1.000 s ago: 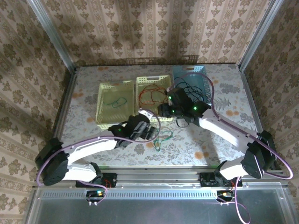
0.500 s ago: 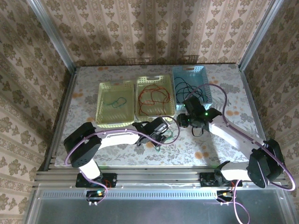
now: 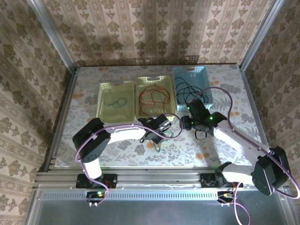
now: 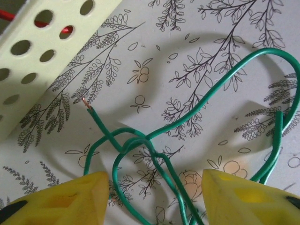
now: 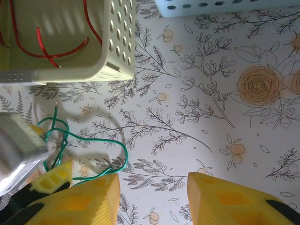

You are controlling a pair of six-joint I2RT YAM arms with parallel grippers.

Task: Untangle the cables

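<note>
I'm looking down on the flat desk (image 3: 84, 101) with its pale floral-print cover. Three perforated plastic baskets sit in a row toward its far side: the left yellow basket (image 3: 104, 89), the middle yellow basket (image 3: 154, 78) and the blue basket (image 3: 190, 70) on the right. Both arms reach in toward the near edge of the middle one. My left hand (image 4: 154, 187) is released, its yellow fingers standing apart on either side of the loose green cable (image 4: 132, 142). This thin plastic-coated wire lies on the desk just near of the middle basket, looping over itself, with a stripped copper end pointing toward the basket wall. My right hand (image 5: 153, 187), just to the right, is also released, with bare desk showing between its fingers. The thin red cables (image 3: 152, 96) lie coiled inside the middle basket, the thin dark cables (image 3: 187, 89) in the blue one, and a small green cable (image 3: 117, 101) in the left one.
</note>
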